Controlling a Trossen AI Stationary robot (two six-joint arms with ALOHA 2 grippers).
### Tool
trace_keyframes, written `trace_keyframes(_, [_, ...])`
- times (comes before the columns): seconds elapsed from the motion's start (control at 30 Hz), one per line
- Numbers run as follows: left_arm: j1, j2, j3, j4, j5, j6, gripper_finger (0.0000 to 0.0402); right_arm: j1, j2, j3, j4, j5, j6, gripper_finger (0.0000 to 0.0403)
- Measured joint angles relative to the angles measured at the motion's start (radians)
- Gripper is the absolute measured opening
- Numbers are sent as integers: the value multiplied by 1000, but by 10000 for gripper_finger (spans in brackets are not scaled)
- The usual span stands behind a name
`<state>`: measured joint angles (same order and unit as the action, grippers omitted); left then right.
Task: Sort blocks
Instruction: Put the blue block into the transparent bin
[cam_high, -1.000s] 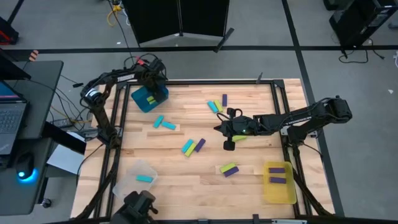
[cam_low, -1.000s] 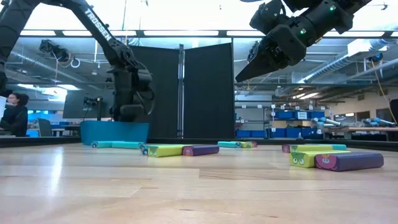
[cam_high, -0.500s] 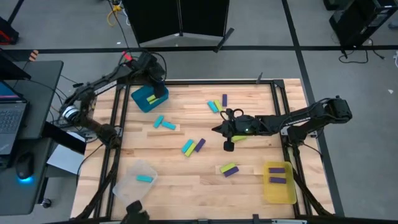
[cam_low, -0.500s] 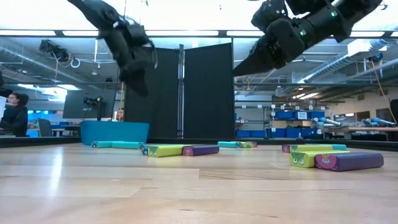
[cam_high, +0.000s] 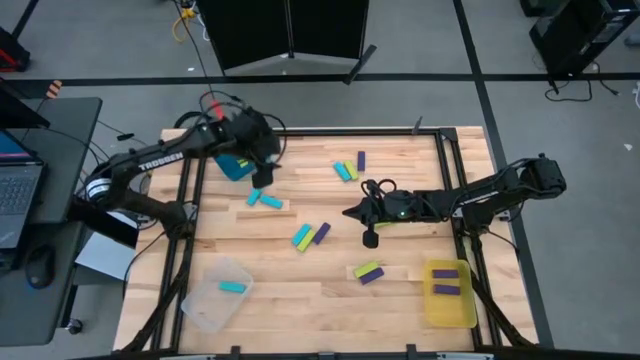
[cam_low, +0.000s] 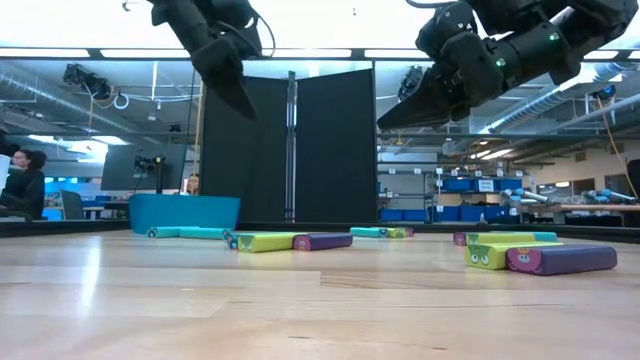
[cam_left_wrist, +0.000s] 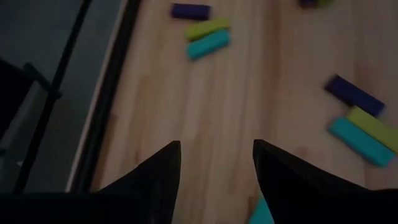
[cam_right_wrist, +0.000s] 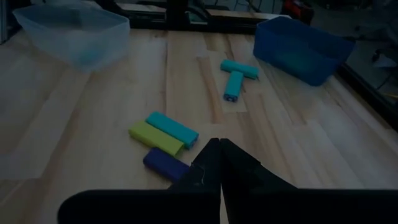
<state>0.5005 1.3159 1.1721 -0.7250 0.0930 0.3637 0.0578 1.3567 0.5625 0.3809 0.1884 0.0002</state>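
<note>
The left hand (cam_high: 262, 172) hangs open and empty above the tabletop (cam_high: 300, 290), just beside the blue bin (cam_high: 232, 162) at the far left corner; its wrist view shows the two dark fingers (cam_left_wrist: 149, 174) spread with bare wood between them. The right hand (cam_high: 352, 211) is closed tight with nothing in it, raised over the middle of the tabletop and pointing toward the left side.

The blocks lie scattered. Two cyan blocks (cam_high: 263, 198) touch in a T shape near the blue bin. A cyan, green and purple trio (cam_high: 311, 235) sits side by side near the middle, ahead of the right hand. Another small cluster (cam_high: 349, 167) lies toward the far edge. A green and purple pair (cam_high: 369, 271) rests near the yellow bin (cam_high: 450, 312), which holds two purple blocks (cam_high: 446, 279). The clear bin (cam_high: 215, 293) at the near left corner holds one cyan block (cam_high: 232, 287). The blue bin seems to hold a block or two, though the arm covers most of it.
</note>
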Motion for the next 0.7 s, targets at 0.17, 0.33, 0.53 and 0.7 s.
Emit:
trace_keyframes(0.17, [-105,-2,-33,37,-58,-7,209,0,0,0,-1,0,-2,10])
trace_keyframes(0.33, [-153,-10,-152,127,-61,-16,209,0,0,0,-1,0,-3,10])
trace_keyframes(0.53, [-192,-10,-247,167,-64,-27,209,0,0,0,-3,0,-3,11])
trace_keyframes(0.7, [-229,-9,-289,114,-28,-32,209,0,0,0,-6,0,-3,11])
